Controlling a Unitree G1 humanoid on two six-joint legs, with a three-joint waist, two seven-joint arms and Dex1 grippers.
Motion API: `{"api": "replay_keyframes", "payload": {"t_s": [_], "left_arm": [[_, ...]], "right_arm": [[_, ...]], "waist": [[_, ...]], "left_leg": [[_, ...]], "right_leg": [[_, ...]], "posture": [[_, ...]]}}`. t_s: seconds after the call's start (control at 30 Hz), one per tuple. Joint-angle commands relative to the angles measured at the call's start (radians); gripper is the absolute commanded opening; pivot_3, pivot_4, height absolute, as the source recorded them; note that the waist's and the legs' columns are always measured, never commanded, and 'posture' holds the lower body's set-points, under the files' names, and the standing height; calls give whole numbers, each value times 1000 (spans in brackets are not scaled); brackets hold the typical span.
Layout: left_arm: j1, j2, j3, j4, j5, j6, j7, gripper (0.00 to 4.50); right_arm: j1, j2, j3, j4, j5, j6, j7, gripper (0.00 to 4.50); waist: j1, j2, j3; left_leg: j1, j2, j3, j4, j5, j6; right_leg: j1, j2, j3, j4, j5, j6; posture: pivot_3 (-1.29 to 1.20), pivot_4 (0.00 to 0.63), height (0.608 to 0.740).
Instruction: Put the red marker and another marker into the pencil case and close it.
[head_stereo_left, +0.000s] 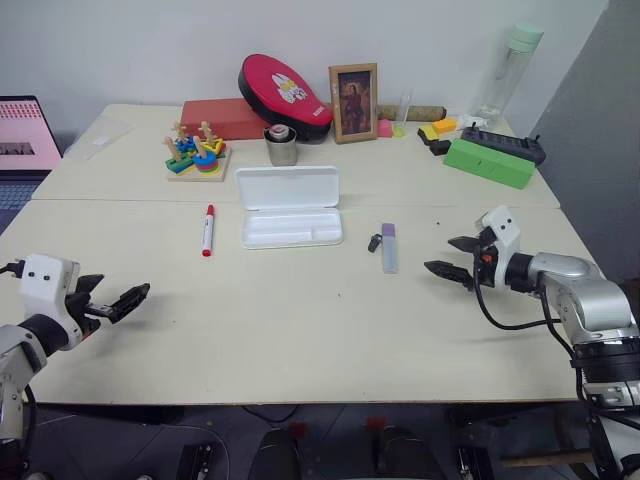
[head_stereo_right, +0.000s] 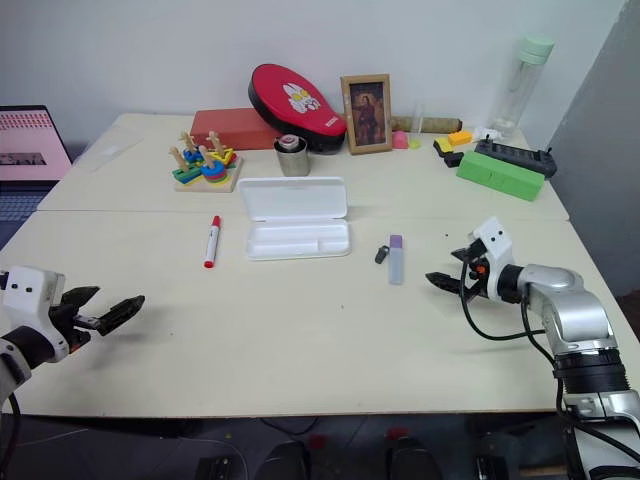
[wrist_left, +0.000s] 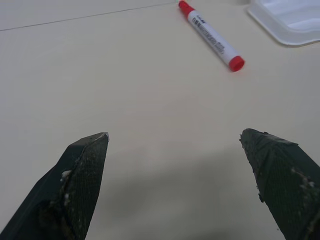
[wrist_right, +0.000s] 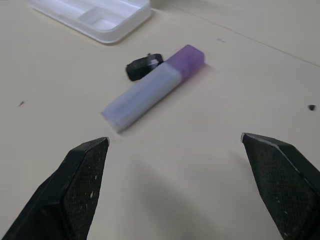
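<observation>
The white pencil case (head_stereo_left: 290, 206) lies open in the middle of the table, lid flat behind its tray. The red marker (head_stereo_left: 208, 230) lies to its left; the left wrist view shows this red marker (wrist_left: 212, 36) ahead of my fingers. A thick lavender marker (head_stereo_left: 389, 247) with a small dark piece beside it lies to the case's right, and this lavender marker (wrist_right: 152, 88) rests just ahead of my right fingers. My left gripper (head_stereo_left: 118, 301) hovers open near the table's front left. My right gripper (head_stereo_left: 452, 256) is open, a short way right of the lavender marker.
Along the back stand a red oval pouch (head_stereo_left: 283, 95), a red box (head_stereo_left: 222, 117), a framed picture (head_stereo_left: 354, 102), a metal cup (head_stereo_left: 282, 146), a stacking toy (head_stereo_left: 197, 152), a green box (head_stereo_left: 489, 162) and a bottle (head_stereo_left: 512, 68). A laptop (head_stereo_left: 25, 135) sits at far left.
</observation>
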Motion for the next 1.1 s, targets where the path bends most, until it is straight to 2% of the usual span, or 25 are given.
{"api": "replay_keyframes", "payload": {"t_s": [0.03,0.2,0.3,0.5,0.6,0.8,1.1], "left_arm": [[-42,-33,-54,-130,-48,-3,-30,4500],[-108,-105,-168,-246,-103,12,-67,4500],[-137,-121,-218,-267,-108,19,-85,4500],[-222,-180,-307,-328,-132,47,-72,4500],[-232,-209,-322,-354,-137,64,-51,4500],[-224,-235,-329,-384,-144,81,-23,4500],[-226,-256,-334,-408,-156,90,15,4500]], "right_arm": [[-147,42,77,-2,-21,-45,72,4475],[-328,177,218,106,-64,-101,186,4475],[-393,240,260,222,-104,-159,213,4475],[-585,428,292,665,-225,-380,149,4475],[-654,483,283,831,-273,-472,128,4475],[-714,555,285,1027,-352,-570,107,4475],[-744,619,258,1154,-443,-613,-24,4475]], "waist": [[0,1,1],[-3,0,0],[-2,0,0],[-1,0,0],[-6,0,0],[-9,1,0],[-16,1,0]], "left_leg": [[0,0,0,0,0,0],[1,0,0,1,0,0],[0,0,0,1,0,0],[-1,0,0,1,0,0],[0,0,-1,1,0,0],[0,0,-1,1,0,0],[0,0,-1,1,0,0]], "right_leg": [[0,0,0,0,0,0],[1,0,0,1,1,1],[1,0,0,1,1,1],[0,0,-1,1,1,0],[1,0,-1,2,1,0],[0,0,-1,2,1,0],[1,0,-1,3,1,0]], "posture": [[0,150,740],[0,150,740],[0,150,740],[0,150,740],[0,150,740],[0,150,740],[0,150,740]]}}
